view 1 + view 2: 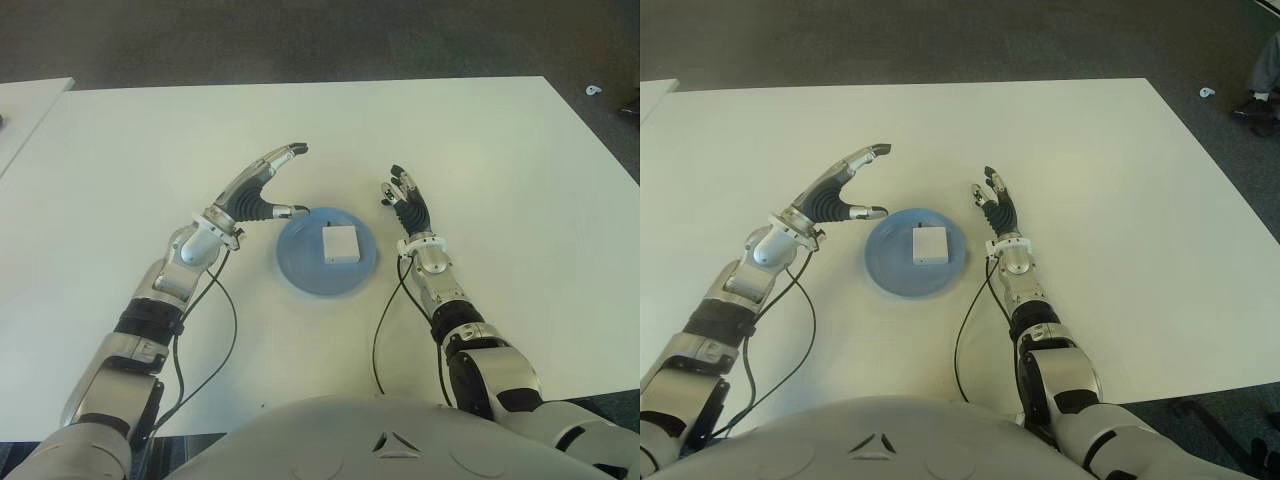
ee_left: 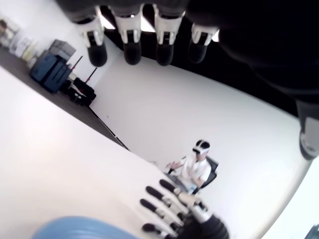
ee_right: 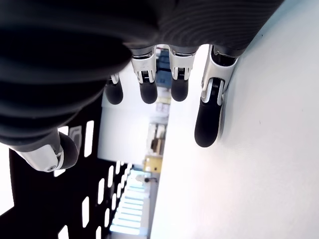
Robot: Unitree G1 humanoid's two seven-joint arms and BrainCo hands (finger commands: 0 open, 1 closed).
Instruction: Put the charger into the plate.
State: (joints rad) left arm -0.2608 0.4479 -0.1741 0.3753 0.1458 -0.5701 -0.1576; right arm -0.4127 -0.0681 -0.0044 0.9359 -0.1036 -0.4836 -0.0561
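- Two multi-fingered robot hands flank a round, light-blue plate [image 1: 300, 268] on the white tabletop [image 1: 480, 150], and neither holds anything.
- The small white square charger [image 1: 340, 243] lies flat inside the plate, a little toward its right half, clear of both hands.
- The left hand [image 1: 258, 190] shows just to the left of the plate, raised above the tabletop, its fingers [image 1: 285, 154] stretched out and spread, the thumb reaching toward the plate's left rim; whether the thumb touches the rim cannot be told.
- In the left wrist view those fingers hang straight and apart, with nothing between them.
- The right hand [image 1: 403, 198] shows just to the right of the plate, its fingers extended and pointing away from the robot, relaxed and empty.
- The right wrist view shows its fingertips [image 3: 206, 124] apart, close over the tabletop.
- Black cables run from each wrist back toward the robot's body, on either side of the plate.
- Beyond the plate, the left wrist view catches a seated person [image 2: 195, 167] wearing a headset in the background.
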